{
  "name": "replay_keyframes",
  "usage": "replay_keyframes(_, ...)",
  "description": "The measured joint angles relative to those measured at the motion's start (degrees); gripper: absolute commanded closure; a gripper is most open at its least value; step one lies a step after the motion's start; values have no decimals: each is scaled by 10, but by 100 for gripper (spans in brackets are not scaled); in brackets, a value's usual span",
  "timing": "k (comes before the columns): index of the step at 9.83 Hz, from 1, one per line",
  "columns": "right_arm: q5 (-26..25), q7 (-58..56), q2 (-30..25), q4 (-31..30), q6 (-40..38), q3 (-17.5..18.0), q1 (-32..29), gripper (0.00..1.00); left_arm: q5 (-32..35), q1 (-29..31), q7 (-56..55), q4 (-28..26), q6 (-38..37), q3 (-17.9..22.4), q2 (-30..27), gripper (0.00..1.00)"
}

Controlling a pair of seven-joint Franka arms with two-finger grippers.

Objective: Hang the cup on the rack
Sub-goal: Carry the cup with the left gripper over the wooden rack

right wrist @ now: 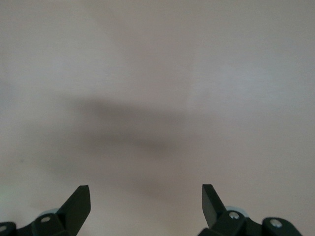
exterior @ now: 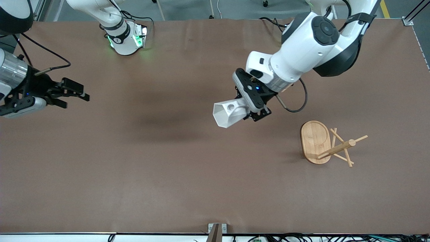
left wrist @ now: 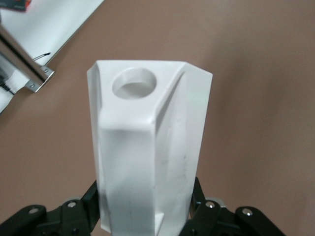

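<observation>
My left gripper is shut on the white faceted cup and holds it in the air over the middle of the table, mouth pointing toward the right arm's end. In the left wrist view the cup fills the middle, its round hole facing the camera. The bamboo rack stands upright toward the left arm's end of the table, nearer the front camera than the cup, its pegs pointing away from the oval base. My right gripper is open and empty and is moving at its own end of the table.
The brown table top spreads wide around the rack. The right arm's base stands at the table's back edge. A metal bracket sits at the front edge.
</observation>
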Motion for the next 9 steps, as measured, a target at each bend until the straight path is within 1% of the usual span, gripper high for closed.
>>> replay_keyframes(2,-66,11,-1,16,3,0,-6,0,0,27,-29,1,0,0,-1,99)
replay_keyframes(3,-76,14,-1,23,10,0,-24,0,0,38,-47,2,0,0,-1,99)
replay_keyframes(4,-78,14,-1,33,14,-1,-44,0,0,52,-64,1,-2,0,-1,99)
replay_keyframes(6,-78,14,-1,52,-4,-1,-69,0,0,73,-90,-4,-17,4,-1,99)
replay_keyframes(9,-83,17,1,67,-9,-1,-74,0,0,74,-128,-60,-19,37,-18,99)
